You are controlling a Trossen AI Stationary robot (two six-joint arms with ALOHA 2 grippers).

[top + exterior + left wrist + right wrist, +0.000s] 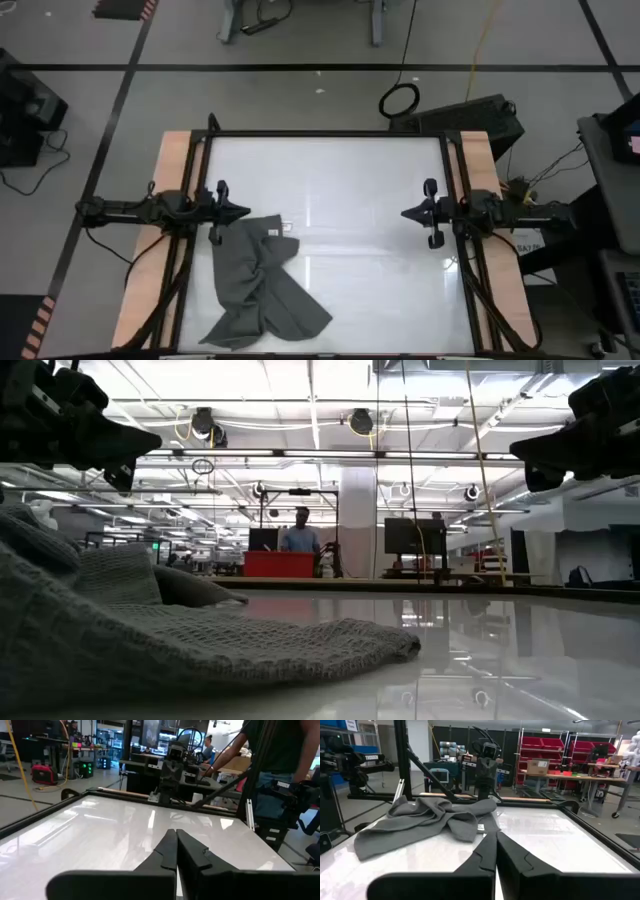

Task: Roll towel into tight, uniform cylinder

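Towel [262, 283]: lies crumpled and twisted on the white desk [360, 190], left half, reaching to the near edge; small white tag [272, 232] at its far edge.
Left gripper [243, 212]: hangs above the towel's far corner, jaws pressed together, holding nothing.
Right gripper [408, 214]: over bare desk, well apart from the cloth, jaws pressed together, empty.
Handling: soft, light, limp weave; likely to bunch and drag.
Hold: judged best at two corners of one edge, to spread it flat before rolling.
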